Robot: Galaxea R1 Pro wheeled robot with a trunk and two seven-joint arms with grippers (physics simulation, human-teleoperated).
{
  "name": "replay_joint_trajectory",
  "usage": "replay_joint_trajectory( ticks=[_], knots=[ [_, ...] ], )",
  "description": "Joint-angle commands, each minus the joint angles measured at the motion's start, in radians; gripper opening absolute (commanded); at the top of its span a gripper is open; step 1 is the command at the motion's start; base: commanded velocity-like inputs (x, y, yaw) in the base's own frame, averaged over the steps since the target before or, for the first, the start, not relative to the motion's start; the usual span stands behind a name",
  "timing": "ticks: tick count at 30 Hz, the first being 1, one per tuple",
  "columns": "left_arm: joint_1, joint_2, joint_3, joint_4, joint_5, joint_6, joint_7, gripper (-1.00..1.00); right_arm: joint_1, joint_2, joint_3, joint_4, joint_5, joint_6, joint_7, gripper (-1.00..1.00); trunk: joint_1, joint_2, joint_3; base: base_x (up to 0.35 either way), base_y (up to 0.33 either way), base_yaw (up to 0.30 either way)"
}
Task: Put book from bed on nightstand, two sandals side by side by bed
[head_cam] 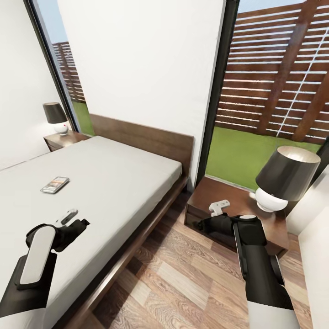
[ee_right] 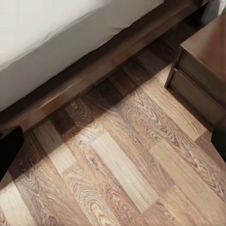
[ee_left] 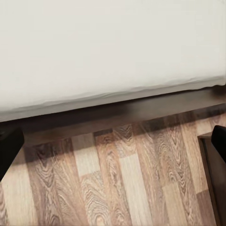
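The book [head_cam: 55, 184] is seen lying flat on the pale mattress of the bed [head_cam: 114, 183], toward the mattress's left part in the head view and well away from its foot-side edge. The left gripper [head_cam: 69, 216] is held above the mattress, near the book but apart from it; in the left wrist view its dark fingertips [ee_left: 9, 148] are set far apart at the frame's two sides, so the claw is spread wide and nothing is held. The right gripper [head_cam: 218, 208] is held over the floor in front of the near nightstand [head_cam: 214, 189], whose top carries a lamp [head_cam: 283, 180] at its right rear corner. In the right wrist view its fingertips [ee_right: 8, 148] are likewise wide apart and empty, above the wood-plank floor [ee_right: 122, 160] between the bed frame and the nightstand's drawers. A second nightstand [head_cam: 59, 140] with a smaller-looking lamp [head_cam: 55, 116] is seen at the bed's far side, beside the headboard.
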Motion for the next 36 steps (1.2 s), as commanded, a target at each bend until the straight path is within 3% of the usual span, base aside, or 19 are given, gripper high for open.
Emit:
replay_joint_trajectory(
  ticks=[1, 16, 36],
  knots=[
    [0.000, 0.001, 0.001, -0.001, 0.009, 0.003, 0.010, 1.00, -0.001, 0.001, -0.002, -0.001, 0.009, 0.002, 0.010, 1.00, -0.004, 0.007, 0.002, 0.000, 0.000, 0.000],
    [0.001, 0.003, 0.004, 0.002, 0.007, 0.003, 0.011, 1.00, -0.001, 0.001, -0.003, -0.001, 0.009, 0.003, 0.010, 1.00, -0.061, 0.112, 0.050, 0.000, 0.000, 0.029],
    [-0.002, 0.000, -0.013, 0.025, 0.005, 0.006, 0.004, 1.00, -0.001, 0.001, 0.000, -0.001, 0.009, 0.003, 0.012, 1.00, -0.138, 0.252, 0.114, 0.000, 0.000, 0.256]
  ],
)
